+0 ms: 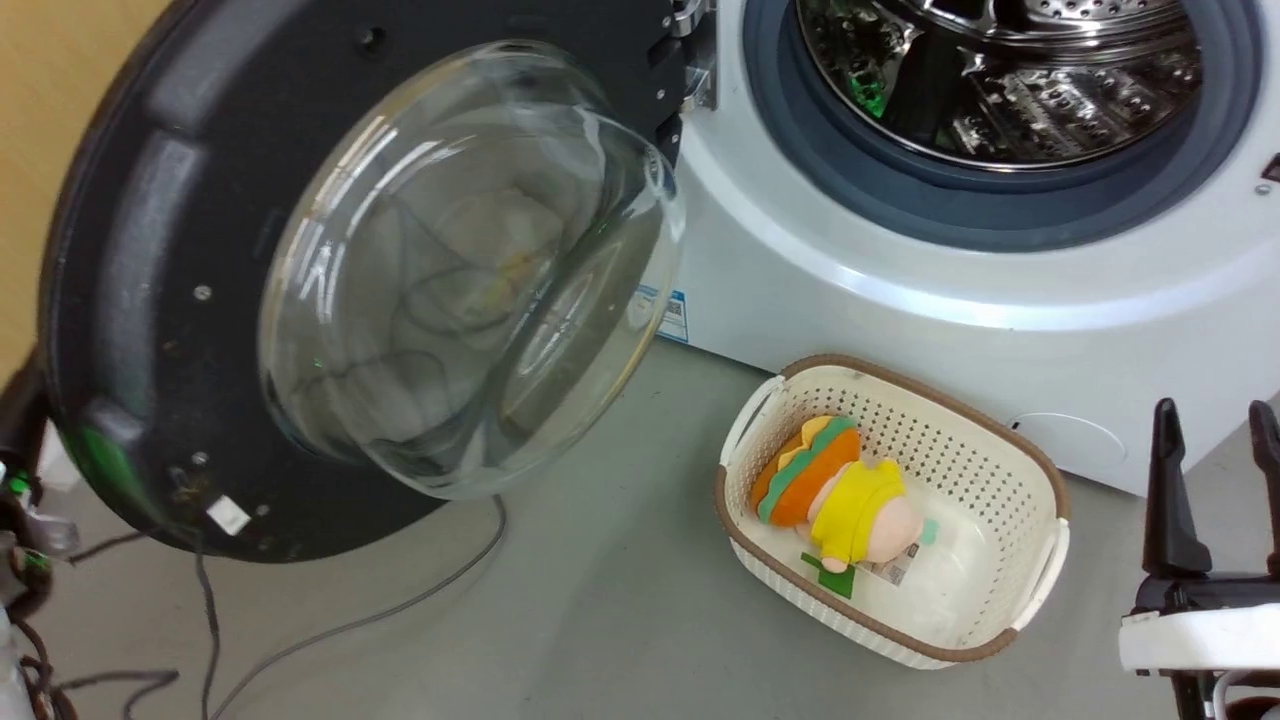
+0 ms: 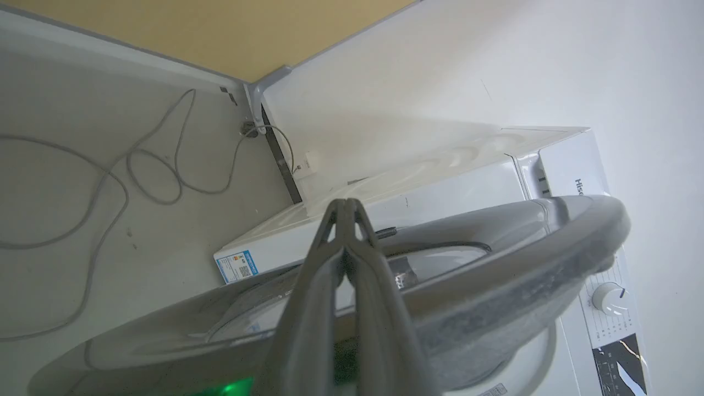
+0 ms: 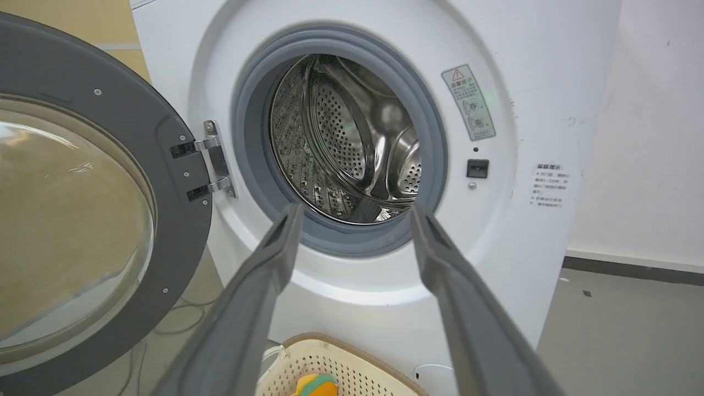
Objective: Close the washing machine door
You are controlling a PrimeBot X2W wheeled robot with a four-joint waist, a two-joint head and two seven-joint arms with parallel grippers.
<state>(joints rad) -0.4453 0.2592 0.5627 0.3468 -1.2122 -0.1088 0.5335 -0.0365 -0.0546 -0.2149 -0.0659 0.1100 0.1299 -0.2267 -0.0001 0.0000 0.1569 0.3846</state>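
Clutter lay on the grey floor before the washing machine (image 1: pixel 900 300). A cream perforated basket (image 1: pixel 1000 440) stood just beside its lower front, under the opening, with a plush toy (image 1: pixel 840 490) in orange, green and yellow lying inside. A grey cable (image 1: pixel 400 605) trailed across the floor beneath the washing machine door (image 1: pixel 400 280).

The door stood swung wide on its hinge (image 1: pixel 690 60) at the machine's left side, with its bulging glass towards the head camera. The steel drum (image 1: pixel 1000 80) and grey gasket (image 1: pixel 950 215) were open to view. The basket sat to the right of the door, apart from it.

The right gripper (image 1: pixel 1215 490) hung at the lower right, near the basket. Its fingers were spread wide with nothing between them, and in the right wrist view they framed the drum opening. The left gripper (image 2: pixel 345 220) had its fingers pressed together on nothing, lying across the door's outer rim in the left wrist view. Whether they touched that rim could not be told.

The head view cut off the door's upper edge and the machine's top. A dark tangle of wiring (image 1: pixel 25 560) at its lower left edge was too cropped to make out. The door looked blurred in the left wrist view. The print on the small blue label (image 1: pixel 670 315) was too small to read. The right wrist view cut the toy off at its bottom edge.
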